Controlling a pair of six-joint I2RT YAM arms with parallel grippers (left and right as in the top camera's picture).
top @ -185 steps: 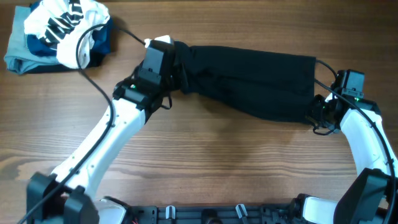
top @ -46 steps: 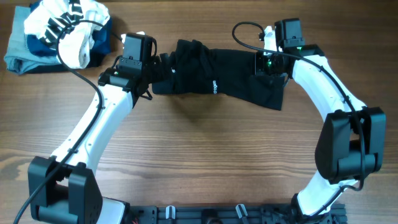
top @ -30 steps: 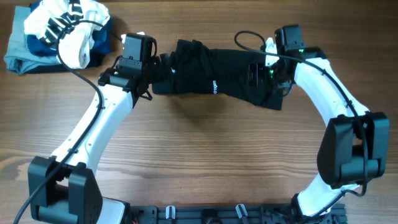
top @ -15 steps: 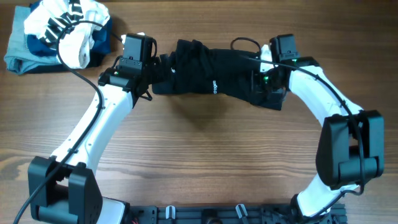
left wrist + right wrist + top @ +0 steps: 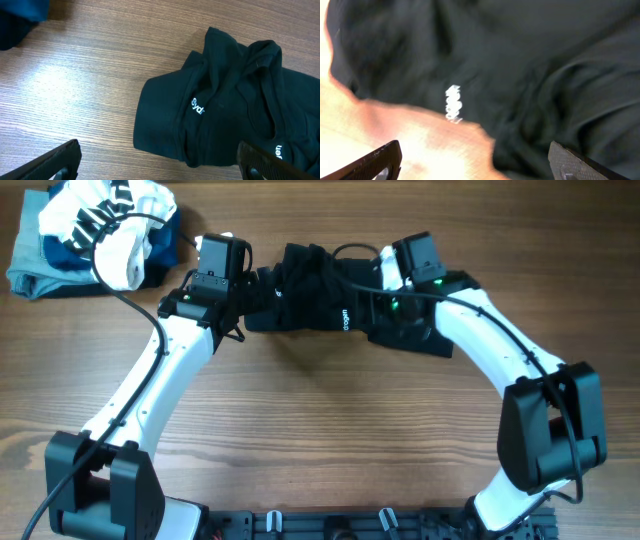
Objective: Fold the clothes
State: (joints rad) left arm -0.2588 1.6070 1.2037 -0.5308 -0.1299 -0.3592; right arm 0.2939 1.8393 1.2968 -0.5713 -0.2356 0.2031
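The black T-shirt (image 5: pixel 320 295) lies bunched in a short strip across the far middle of the table, with white lettering (image 5: pixel 343 318) on its front fold. My left gripper (image 5: pixel 243 300) sits at the shirt's left end, open. In the left wrist view its fingers (image 5: pixel 60 160) straddle the shirt's near edge (image 5: pixel 165 135) without touching it. My right gripper (image 5: pixel 385 312) hovers over the shirt's right half. It is open, and the blurred right wrist view shows black cloth (image 5: pixel 520 75) and lettering (image 5: pixel 452 102) under it, nothing held.
A white garment with black lettering (image 5: pixel 100 215) tops a navy and light-blue folded pile (image 5: pixel 40 270) at the far left corner. A black cable (image 5: pixel 130 290) runs along the left arm. Bare wood (image 5: pixel 330 430) fills the table's front half.
My right arm has swung left from the shirt's right end to over its middle. The left arm has shifted a little left and its gripper has opened, and the shirt is bunched up shorter.
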